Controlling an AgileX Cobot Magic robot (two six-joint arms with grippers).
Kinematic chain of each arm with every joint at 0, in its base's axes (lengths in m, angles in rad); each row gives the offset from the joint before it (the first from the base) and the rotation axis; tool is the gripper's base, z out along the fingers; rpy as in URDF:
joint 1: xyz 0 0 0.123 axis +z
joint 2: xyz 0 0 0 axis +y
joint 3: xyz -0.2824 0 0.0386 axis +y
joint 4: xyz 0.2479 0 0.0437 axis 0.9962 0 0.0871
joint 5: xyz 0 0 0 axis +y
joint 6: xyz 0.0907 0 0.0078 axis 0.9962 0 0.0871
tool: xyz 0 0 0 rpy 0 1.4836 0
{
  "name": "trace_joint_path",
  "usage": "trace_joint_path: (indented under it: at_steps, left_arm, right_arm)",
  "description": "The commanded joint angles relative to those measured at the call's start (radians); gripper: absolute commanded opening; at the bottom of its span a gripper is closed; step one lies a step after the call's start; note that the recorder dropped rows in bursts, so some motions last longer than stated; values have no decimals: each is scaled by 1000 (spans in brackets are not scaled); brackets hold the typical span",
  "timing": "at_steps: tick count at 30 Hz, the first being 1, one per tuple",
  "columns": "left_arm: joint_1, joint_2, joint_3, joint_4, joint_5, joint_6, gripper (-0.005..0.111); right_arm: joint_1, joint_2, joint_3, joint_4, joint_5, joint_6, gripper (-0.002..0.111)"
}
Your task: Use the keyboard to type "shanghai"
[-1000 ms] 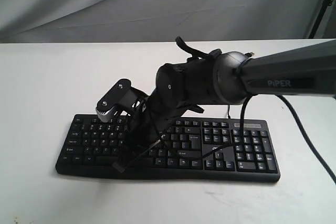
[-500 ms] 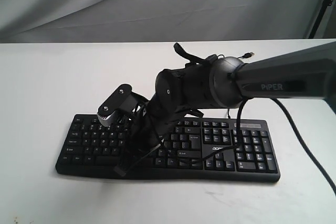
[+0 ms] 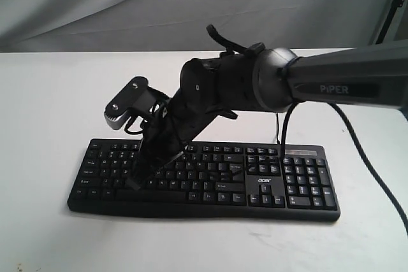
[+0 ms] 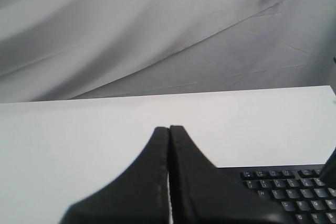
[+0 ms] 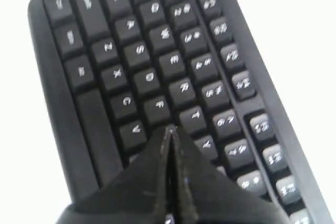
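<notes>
The black keyboard lies across the white table, number pad to the right. My right gripper reaches across from the right and is shut, its tip down among the letter keys in the keyboard's left half. In the right wrist view the shut right gripper points between the F, V and T keys of the keyboard; the key under the tip is hidden. My left gripper is shut on nothing, held off the keyboard's corner over bare table. It does not show in the exterior view.
The white table runs out on all sides of the keyboard, with a grey cloth backdrop behind. A black cable trails from the right arm over the table at the right.
The right gripper has moved slightly left and up, still over the left-hand letter keys. The wrist camera housing moved left and up with it.
</notes>
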Motion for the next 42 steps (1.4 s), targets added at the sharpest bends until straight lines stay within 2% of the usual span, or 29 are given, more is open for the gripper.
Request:
trace_joint_path:
  at_steps: [1,42]
  left_arm:
    - [-6,-2,2,-2,-6,-3,0]
    - [-6,-2,2,-2,-6,-3,0]
  right_arm:
    - [-3,28,-56,-20,24,-2,0]
    - [-3,93,-87,-17,19,-4,0]
